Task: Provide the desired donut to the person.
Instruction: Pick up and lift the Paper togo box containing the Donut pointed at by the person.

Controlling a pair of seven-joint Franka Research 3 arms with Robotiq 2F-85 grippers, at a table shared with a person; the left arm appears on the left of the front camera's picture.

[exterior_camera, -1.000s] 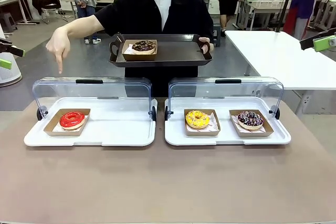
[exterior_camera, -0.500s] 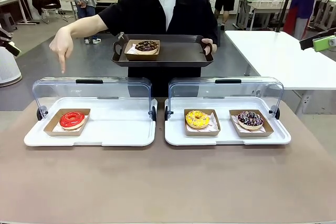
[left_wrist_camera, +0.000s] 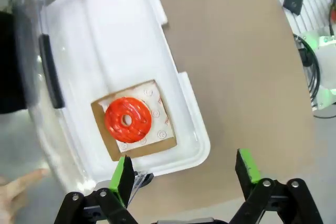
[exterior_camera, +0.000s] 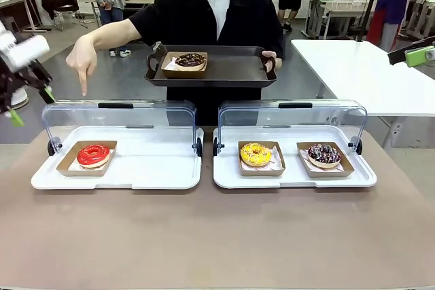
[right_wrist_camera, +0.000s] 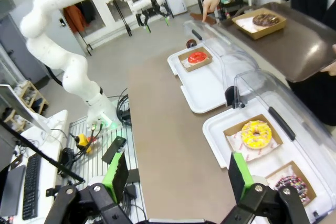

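Front view: the brown worktop (exterior_camera: 217,236) is spanned near its far edge by two white cases with clear lids swung back. Beyond that edge the person (exterior_camera: 204,18) is seen standing, one hand (exterior_camera: 83,59) stretched out above the left case (exterior_camera: 115,176) with the index finger aimed straight down, the other arm carrying a dark tray (exterior_camera: 231,69) with a chocolate donut (exterior_camera: 189,60) on it. The left gripper (left_wrist_camera: 186,174) is held above that case's outer end, pointed downward, jaws spread wide and empty. The right gripper (right_wrist_camera: 177,177) is likewise parted and empty, raised well right of the cases. The red donut (exterior_camera: 93,155) is laid flat, hole upward, in a card tray (exterior_camera: 68,165) at the left case's left end; being round, no long axis is shown.
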